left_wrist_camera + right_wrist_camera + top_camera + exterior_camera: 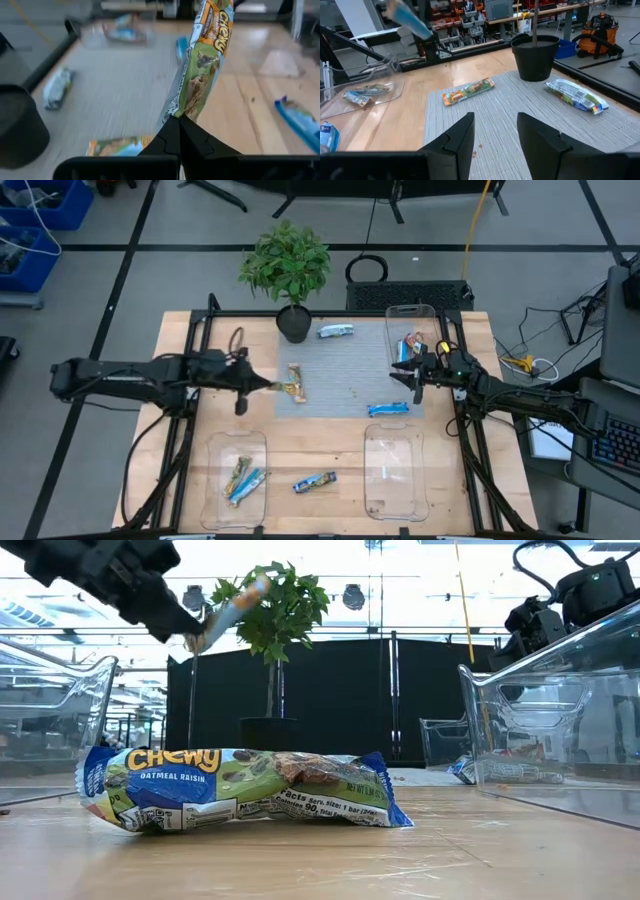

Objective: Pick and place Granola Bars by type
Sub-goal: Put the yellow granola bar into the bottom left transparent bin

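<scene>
two grippers were over the table. the left gripper (178, 131) had its fingers pressed together on one end of a granola bar with an orange and green wrapper (202, 60), and it held this bar up in the air above the grey mat (350, 375), at the mat's left edge. the bar hung from its end only, with most of its length free. another bar of the same colours (468, 91) lay flat on the mat just under it. the right gripper (495, 132) hovered at the right edge of the mat with its fingers spread and nothing between them.

the other bars were in several places: a blue one (335, 331) beside the plant pot (294, 323), a blue one (388, 409) at the mat's lower right corner, one (314, 481) on the bare wood between the two front trays, some in the front left tray (236, 475), and some in the tray at the back right (417, 338). the front right tray (394, 470) seemed to be empty.

i think the main risk was the thin grip. the wrapper was shiny and was caught only at the end, so a quick swing of the arm could let the bar slip out or turn, and then it could fall beside the tray. it could also be put with the wrong type, because the bar's colours were mixed.
</scene>
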### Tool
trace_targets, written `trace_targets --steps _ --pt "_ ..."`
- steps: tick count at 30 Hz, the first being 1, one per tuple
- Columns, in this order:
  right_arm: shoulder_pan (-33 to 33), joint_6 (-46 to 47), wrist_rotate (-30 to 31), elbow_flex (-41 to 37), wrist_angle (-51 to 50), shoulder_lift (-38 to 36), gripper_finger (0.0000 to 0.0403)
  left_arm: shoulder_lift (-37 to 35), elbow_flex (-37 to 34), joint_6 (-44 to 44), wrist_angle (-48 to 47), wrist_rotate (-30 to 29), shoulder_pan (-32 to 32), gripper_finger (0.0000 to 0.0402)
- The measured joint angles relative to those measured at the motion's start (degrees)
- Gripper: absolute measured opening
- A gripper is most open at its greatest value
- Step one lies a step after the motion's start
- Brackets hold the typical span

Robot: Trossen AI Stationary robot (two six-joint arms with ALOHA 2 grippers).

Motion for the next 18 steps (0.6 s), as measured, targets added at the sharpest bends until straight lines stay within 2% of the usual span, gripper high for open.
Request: trace_targets --steps 4,8,14,18 --pt "0.0 0.0 0.1 0.0 -0.1 0.0 0.0139 -6.8 -5.6 -1.5 6.2 -2.0 -1.0 0.0000" --pt "0.0 -0.1 0.2 0.0 0.0 0.0 0.0139 -12.3 -9.3 -3.6 8.0 -3.8 -2.3 0.0000" --pt "0.0 -0.2 0.2 0.0 0.4 0.0 0.0139 -16.3 -10.0 -8.3 7.1 -4.1 -3.8 0.0000" --pt "0.0 0.0 0.2 0.0 0.7 0.0 0.0139 -18.4 -10.0 -12.4 7.2 -0.8 -5.8 0.0000"
